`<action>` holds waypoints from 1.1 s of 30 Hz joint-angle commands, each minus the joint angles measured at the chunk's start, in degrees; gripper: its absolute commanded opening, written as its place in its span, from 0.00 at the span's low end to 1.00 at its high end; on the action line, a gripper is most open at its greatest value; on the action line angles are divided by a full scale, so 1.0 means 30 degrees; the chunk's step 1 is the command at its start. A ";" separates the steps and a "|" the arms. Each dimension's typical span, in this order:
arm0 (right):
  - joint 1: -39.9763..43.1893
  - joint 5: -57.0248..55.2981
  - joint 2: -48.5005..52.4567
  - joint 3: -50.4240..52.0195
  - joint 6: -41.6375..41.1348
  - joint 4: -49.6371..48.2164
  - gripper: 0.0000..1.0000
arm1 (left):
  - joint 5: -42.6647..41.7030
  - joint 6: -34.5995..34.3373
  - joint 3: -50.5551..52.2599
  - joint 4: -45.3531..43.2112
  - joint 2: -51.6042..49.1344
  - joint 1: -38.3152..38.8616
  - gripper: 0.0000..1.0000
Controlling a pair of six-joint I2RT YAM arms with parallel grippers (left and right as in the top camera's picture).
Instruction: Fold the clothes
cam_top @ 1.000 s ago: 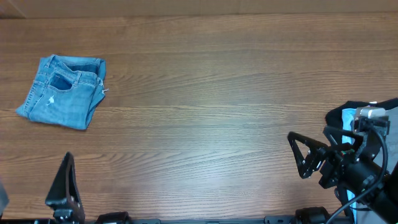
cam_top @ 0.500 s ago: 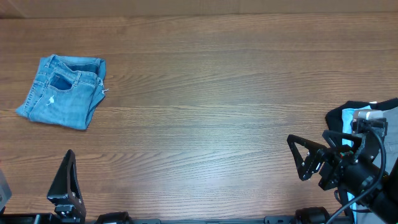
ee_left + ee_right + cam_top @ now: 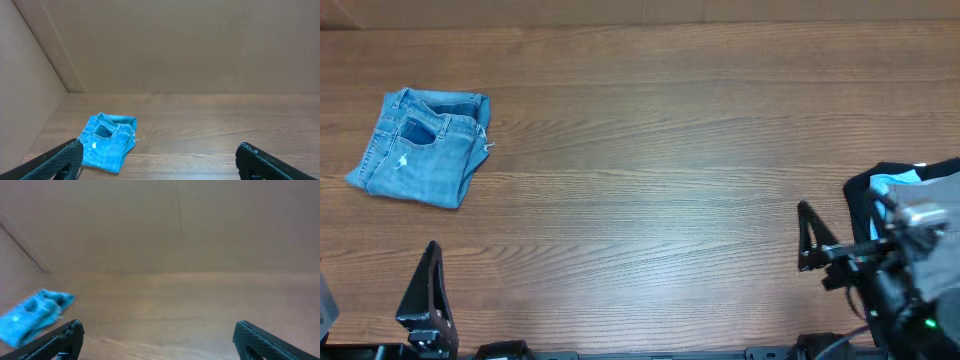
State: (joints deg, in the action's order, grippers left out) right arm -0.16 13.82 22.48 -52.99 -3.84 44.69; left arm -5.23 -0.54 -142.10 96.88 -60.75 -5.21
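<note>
The light blue denim jeans (image 3: 425, 148) lie folded into a small bundle at the far left of the wooden table, one back pocket facing up. They also show in the left wrist view (image 3: 107, 142) and, blurred, in the right wrist view (image 3: 32, 316). My left gripper (image 3: 423, 293) sits at the table's front left edge, open and empty, well short of the jeans; its jaws (image 3: 160, 162) stand wide apart. My right gripper (image 3: 810, 245) is at the front right, open and empty (image 3: 157, 340), far from the jeans.
A dark garment with a light blue piece (image 3: 880, 185) lies at the right edge, partly under my right arm. Brown walls rise behind the table and along its left side (image 3: 30, 75).
My right gripper has turned, so its finger now shows edge-on, and it has shifted a little to the right. The left gripper and the jeans have hardly moved.
</note>
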 commanded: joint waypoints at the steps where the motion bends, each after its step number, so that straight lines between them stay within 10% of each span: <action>1: 0.0612 -0.0313 -0.2229 0.3577 0.0299 -0.1887 1.00 | -0.0197 -0.0321 0.0036 -0.0029 -0.0102 0.0124 1.00; 15: 0.0845 0.0488 -0.7439 1.6655 0.0277 -1.2757 1.00 | -0.0197 -0.0321 0.0036 -0.0029 -0.0102 0.0124 1.00; 33: 0.0845 0.0415 -0.7439 1.7515 0.0284 -1.3814 1.00 | -0.0197 -0.0321 0.0036 -0.0029 -0.0102 0.0124 1.00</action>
State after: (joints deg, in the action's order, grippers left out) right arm 2.22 14.83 0.84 -1.04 -3.14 3.66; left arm -5.39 -0.54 -142.06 96.90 -60.75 -5.21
